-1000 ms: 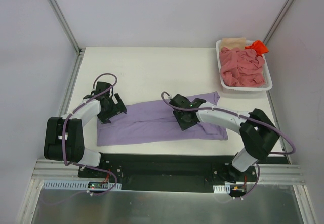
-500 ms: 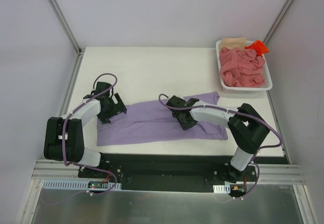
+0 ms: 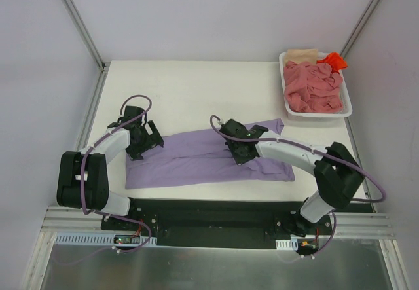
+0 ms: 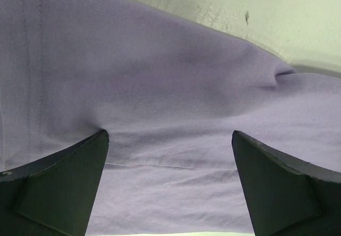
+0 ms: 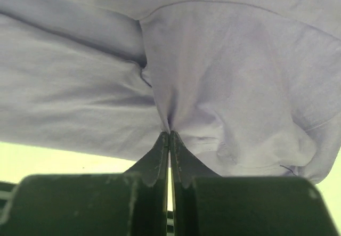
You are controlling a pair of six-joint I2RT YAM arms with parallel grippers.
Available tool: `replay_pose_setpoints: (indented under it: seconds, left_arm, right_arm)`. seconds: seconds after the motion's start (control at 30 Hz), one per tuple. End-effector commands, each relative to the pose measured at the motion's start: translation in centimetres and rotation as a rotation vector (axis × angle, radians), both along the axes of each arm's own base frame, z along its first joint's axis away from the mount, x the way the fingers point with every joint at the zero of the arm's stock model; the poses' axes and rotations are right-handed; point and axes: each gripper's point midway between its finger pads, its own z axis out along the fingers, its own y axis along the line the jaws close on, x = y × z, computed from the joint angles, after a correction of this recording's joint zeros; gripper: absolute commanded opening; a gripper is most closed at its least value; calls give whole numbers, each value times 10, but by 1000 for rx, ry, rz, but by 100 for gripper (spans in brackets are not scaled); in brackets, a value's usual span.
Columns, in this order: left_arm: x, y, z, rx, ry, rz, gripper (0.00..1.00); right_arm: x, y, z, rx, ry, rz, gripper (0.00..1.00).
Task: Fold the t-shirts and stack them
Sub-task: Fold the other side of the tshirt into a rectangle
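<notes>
A lavender-purple t-shirt (image 3: 190,159) lies folded lengthwise across the near half of the table. My left gripper (image 3: 145,139) is open over its left end, fingers (image 4: 64,182) wide apart just above the cloth (image 4: 170,87). My right gripper (image 3: 241,147) is shut on a pinch of the purple cloth (image 5: 213,76) near the shirt's middle, drawing a small ridge up into the fingertips (image 5: 169,136). A salmon-pink shirt (image 3: 314,90), a beige one (image 3: 301,54) and an orange-red one (image 3: 332,59) lie crumpled in the basket.
A white plastic basket (image 3: 348,110) stands at the table's far right corner. The white table (image 3: 196,87) stretches behind the purple shirt. Enclosure walls and metal posts stand on both sides.
My right gripper shifted slightly left, then came back right, and is now shut on the cloth. The left gripper has not moved.
</notes>
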Motion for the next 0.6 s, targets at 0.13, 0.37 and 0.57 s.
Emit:
replay_pose_setpoints:
  seconds: [0.13, 0.37, 0.57]
  left_arm:
    - [-2, -3, -6, -16, 15, -14, 99]
    - [-3, -2, -6, -13, 15, -16, 99]
    - [-3, -2, -5, -11, 11, -15, 99]
  right_arm:
    - [-12, 13, 28, 124, 39, 26, 0]
    - [-11, 20, 17, 119, 79, -9, 23]
    - [-4, 21, 35, 176, -3, -37, 91]
